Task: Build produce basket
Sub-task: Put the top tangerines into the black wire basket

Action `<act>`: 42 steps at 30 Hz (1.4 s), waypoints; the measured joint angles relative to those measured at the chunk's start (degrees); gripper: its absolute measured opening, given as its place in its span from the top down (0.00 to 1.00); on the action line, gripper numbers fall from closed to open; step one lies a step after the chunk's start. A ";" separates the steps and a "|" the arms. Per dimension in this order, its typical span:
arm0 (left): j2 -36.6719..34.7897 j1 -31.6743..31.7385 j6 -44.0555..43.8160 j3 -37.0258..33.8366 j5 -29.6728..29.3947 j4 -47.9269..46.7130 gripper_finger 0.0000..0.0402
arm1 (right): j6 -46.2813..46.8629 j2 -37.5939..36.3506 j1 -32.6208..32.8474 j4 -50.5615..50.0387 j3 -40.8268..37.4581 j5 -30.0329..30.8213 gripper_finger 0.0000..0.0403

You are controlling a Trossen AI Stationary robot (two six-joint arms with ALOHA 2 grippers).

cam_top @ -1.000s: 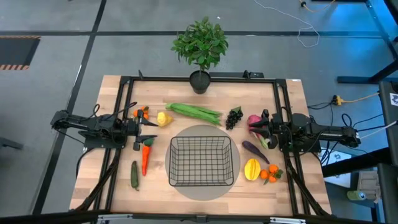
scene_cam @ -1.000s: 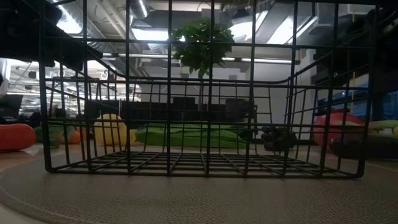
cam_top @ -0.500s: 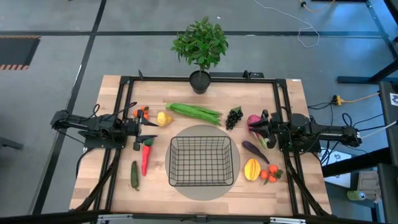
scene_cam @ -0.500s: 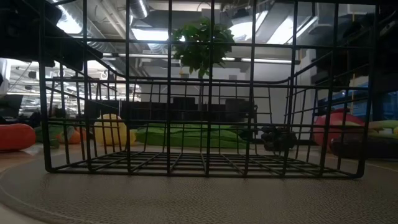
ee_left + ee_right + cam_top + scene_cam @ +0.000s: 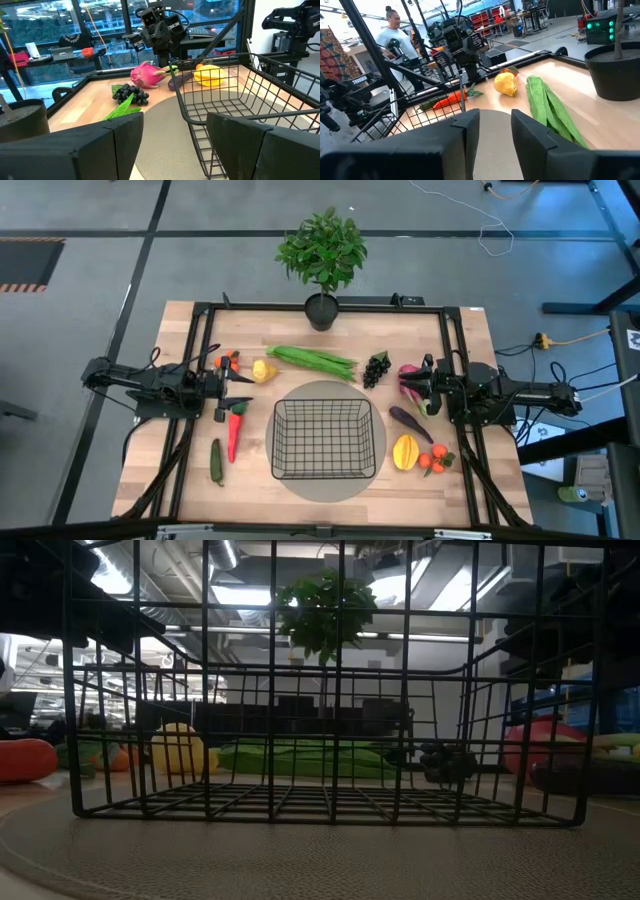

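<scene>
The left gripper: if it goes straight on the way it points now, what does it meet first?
Probably the right gripper: the left gripper points across the table, open, and the right one faces it from the other side. Depth is uncertain.

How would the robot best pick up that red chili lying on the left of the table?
Probably across the red chili's slim body near its middle, coming straight down from above. It lies flat and clear of the cucumber and basket, near the left end effector.

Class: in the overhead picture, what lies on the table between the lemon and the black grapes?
The long green beans lie between the lemon and the black grapes, behind the basket. The high view shows it plainly.
</scene>
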 joint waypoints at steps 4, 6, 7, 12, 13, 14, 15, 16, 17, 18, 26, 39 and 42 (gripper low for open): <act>0.00 -0.02 0.00 -0.01 0.00 0.00 0.48 | -0.30 0.07 0.00 -0.02 0.00 0.00 0.73; 0.00 -0.02 0.00 -0.02 0.00 -0.02 0.48 | -0.26 0.07 0.00 -0.07 0.00 0.00 0.73; 0.00 -0.02 0.00 0.00 0.00 0.00 0.48 | -0.26 0.07 0.00 -0.07 0.00 0.00 0.73; 0.00 0.00 -0.02 -0.01 0.01 0.00 0.48 | -0.26 0.07 0.00 -0.11 0.00 -0.37 0.73; 0.00 -0.01 0.00 -0.01 0.01 -0.01 0.48 | -0.26 0.07 0.00 -0.11 0.00 -0.37 0.73; 0.00 0.00 0.00 -0.02 0.00 0.00 0.48 | -0.26 0.07 0.00 -0.11 0.00 -0.37 0.73; 0.00 -0.02 -0.02 0.00 0.00 -0.02 0.48 | -0.26 0.07 0.00 -0.11 0.00 -0.37 0.73; 0.00 0.00 0.00 0.00 0.00 0.00 0.48 | -0.26 0.07 0.00 -0.11 0.00 -0.40 0.73; 0.00 -0.02 0.00 -0.01 0.02 -0.02 0.48 | -0.26 0.07 0.00 -0.11 0.00 -0.42 0.73; 0.00 -0.01 0.00 0.00 0.00 0.00 0.48 | -0.26 0.07 0.00 -0.11 0.00 -0.44 0.73; 0.00 -0.01 -0.02 0.00 0.01 0.00 0.48 | -4.43 0.07 0.00 -0.11 0.00 -0.42 0.73; 0.00 0.00 0.00 -0.02 -0.01 0.41 0.48 | -10.62 0.07 0.00 -0.11 0.00 -0.52 0.73; 0.00 0.00 0.00 -0.02 0.00 0.60 0.48 | -9.93 0.07 0.00 -0.11 0.00 -0.50 0.73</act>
